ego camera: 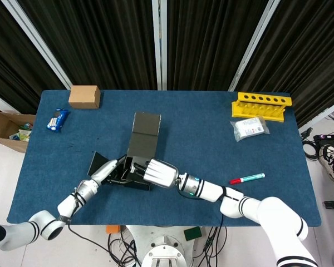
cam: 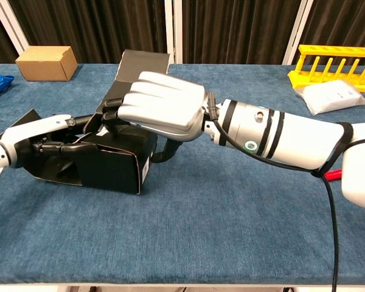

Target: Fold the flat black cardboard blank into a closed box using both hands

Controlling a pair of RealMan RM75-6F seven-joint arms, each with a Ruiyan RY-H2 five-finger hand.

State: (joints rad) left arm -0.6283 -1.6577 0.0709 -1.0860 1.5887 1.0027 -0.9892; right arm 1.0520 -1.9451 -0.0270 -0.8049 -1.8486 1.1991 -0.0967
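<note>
Two hands on the half-folded black box

Both hands meet at the black cardboard box, which sits on the blue table near its front edge, partly formed, with its long lid flap raised and leaning away toward the far side. The right hand lies over the top of the box, fingers curled down over the upper edge at the box's open end, clasping that wall. The left hand reaches into the open side of the box from the left, fingers stretched along the inside and touching a side flap that splays out on the table; whether it pinches the card I cannot tell. Well behind the box to the left stands a small brown carton, with a blue snack packet beside it. Far right of the box are a yellow rack, a clear bag and a red marker
</note>
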